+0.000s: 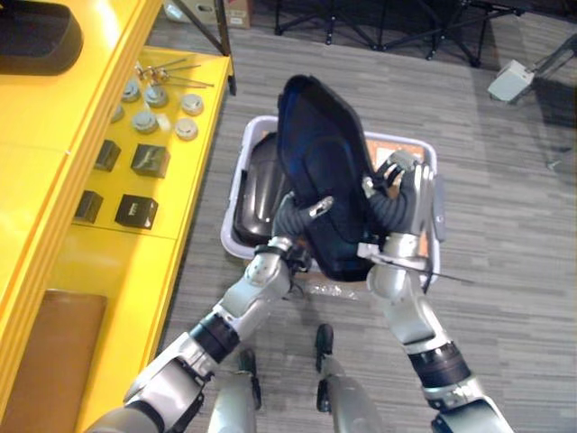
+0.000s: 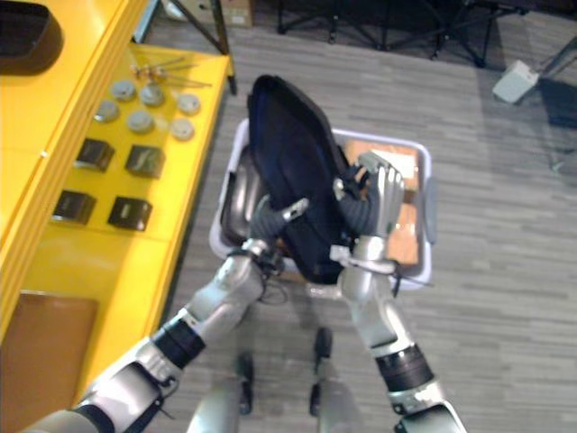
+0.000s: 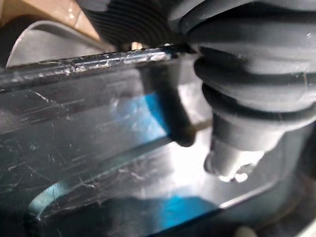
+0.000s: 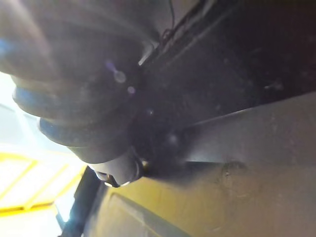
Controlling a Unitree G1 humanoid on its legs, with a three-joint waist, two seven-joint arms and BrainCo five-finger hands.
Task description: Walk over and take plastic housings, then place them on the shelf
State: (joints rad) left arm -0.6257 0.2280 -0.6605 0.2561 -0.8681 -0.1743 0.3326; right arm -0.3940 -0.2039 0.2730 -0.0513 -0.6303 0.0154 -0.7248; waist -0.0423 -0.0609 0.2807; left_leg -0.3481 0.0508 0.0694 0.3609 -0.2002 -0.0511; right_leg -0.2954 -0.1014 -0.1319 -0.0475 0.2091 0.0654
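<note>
A large glossy black plastic housing [image 1: 325, 153] is held tilted on edge above a pale lilac bin [image 1: 236, 194], between both hands. My left hand [image 1: 302, 215] grips its lower left side, thumb across the front face and fingers behind. On the right edge, my right hand [image 1: 403, 185] has its fingers curled over the rim. A second black housing [image 1: 261, 180] lies in the bin's left part. In the left wrist view the scratched housing surface [image 3: 98, 148] sits right against my hand [image 3: 232, 163]. The right wrist view has the dark housing wall [image 4: 237, 187] close up.
A yellow shelf [image 1: 81, 253] runs along the left, carrying black boxes [image 1: 150, 160], round grey parts [image 1: 144, 120] and a brown pad [image 1: 54, 352]. Brown cardboard [image 1: 397, 149] lines the bin's far right. A white box [image 1: 510, 79] and black stands [image 1: 406, 27] occupy the floor behind.
</note>
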